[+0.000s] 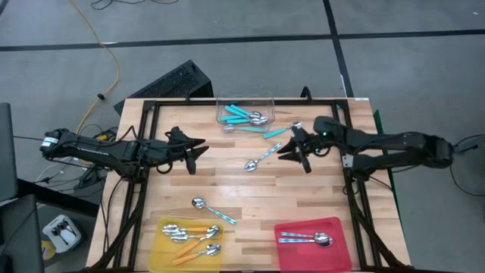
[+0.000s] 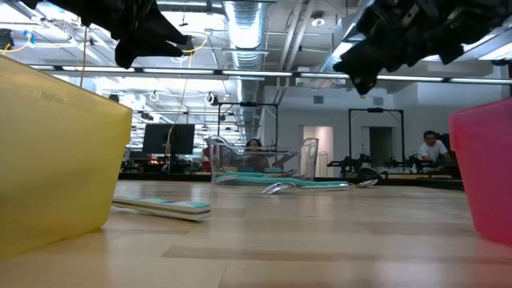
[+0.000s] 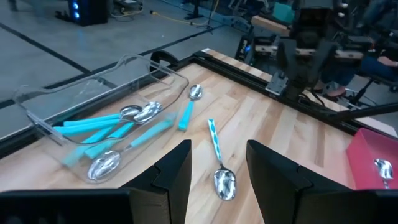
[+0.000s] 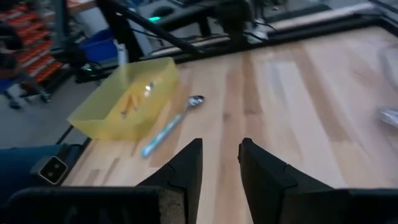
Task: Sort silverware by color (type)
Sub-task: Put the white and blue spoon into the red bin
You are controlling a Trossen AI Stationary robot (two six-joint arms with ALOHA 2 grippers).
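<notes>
A: Left to right, what does the high view show?

B: The left gripper [image 1: 198, 148] hovers over bare wood, fingers parted and holding nothing. Below it, a teal-handled spoon [image 1: 214, 210] lies loose just above the yellow tray [image 1: 161, 250], which holds orange-handled spoons [image 1: 191, 230]. At the far edge, the clear tub [image 1: 244, 98] keeps several teal spoons. Another teal spoon [image 1: 261, 157] lies mid-table, the right gripper [image 1: 292, 148] close beside it, also parted and empty. The red tray [image 1: 339, 227] holds blue-and-white-handled spoons [image 1: 305, 238].

A: How should the next pick go?

B: Probably the mid-table spoon is next. I would straddle the handle rather than the bowl, descend squarely, and close only once the fingers bracket it, since a thin handle flat on wood slips easily.

A: What do the other views add?

B: The left wrist view looks into the tub and counts bowls among the handles. The right wrist view shows that arm's own fingers [image 4: 186, 168] apart with nothing between. The low view shows both grippers well above the table, which the overhead picture cannot.
</notes>
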